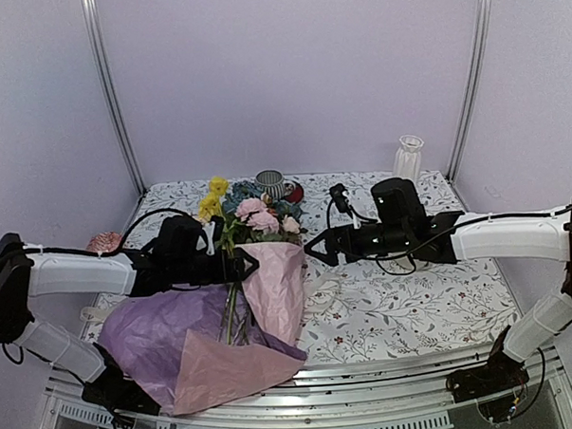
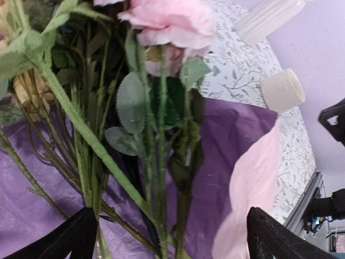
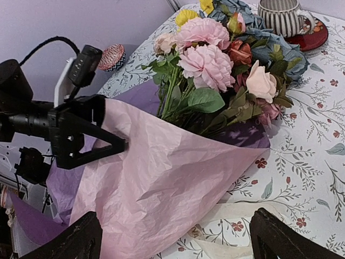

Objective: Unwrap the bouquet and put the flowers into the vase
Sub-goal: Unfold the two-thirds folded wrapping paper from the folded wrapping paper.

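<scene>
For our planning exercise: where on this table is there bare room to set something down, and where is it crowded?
Bare cloth lies near-right, bordered by the tissue paper, the right arm and the front edge. A strip runs along the back between the striped cup and the vase. Crowded: the left half, under that paper, flowers and left arm.

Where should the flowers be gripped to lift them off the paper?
The bunched stems below the leaves, from the left: they lie bare on the opened paper, and the open left gripper is lined up on them.
</scene>
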Controlling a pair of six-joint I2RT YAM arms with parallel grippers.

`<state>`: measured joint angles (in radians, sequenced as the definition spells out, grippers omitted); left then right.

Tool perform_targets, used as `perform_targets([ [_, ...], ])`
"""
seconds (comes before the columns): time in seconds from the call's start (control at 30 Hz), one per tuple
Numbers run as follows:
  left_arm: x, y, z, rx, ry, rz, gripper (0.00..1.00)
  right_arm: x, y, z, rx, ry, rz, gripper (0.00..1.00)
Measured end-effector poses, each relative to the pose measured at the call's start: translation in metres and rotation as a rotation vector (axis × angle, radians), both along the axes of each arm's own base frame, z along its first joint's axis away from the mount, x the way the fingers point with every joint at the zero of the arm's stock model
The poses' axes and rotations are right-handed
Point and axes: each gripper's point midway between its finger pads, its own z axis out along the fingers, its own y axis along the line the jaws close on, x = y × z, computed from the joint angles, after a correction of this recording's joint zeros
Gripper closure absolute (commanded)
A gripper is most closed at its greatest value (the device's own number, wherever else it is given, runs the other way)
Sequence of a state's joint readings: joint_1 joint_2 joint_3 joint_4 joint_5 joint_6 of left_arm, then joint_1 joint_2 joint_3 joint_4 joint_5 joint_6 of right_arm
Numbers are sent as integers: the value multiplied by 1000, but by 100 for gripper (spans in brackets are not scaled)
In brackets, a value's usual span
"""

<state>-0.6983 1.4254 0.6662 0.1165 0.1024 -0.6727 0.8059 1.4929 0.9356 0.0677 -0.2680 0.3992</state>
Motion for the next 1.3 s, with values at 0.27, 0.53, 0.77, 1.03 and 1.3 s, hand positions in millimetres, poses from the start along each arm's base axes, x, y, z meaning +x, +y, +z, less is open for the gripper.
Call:
perform_targets([
  [0.27, -24, -23, 61, -195, -96, -149, 9, -4, 16, 0, -64, -43, -17, 3],
  [0.53, -53, -56, 47, -221, -20, -293, 20, 3, 7, -1, -93, -59, -74, 3],
  [0.77, -66, -108, 49, -257, -12, -426, 4, -3, -17, 8, -107, -80, -135, 3],
  [1.03, -83, -175, 20, -262, 46, -557, 2, -5, -64, -5, -158, -46, -274, 3],
  [1.3, -111, -199, 11, -258, 80, -632, 2, -1, -116, -3, -138, -19, -420, 3],
])
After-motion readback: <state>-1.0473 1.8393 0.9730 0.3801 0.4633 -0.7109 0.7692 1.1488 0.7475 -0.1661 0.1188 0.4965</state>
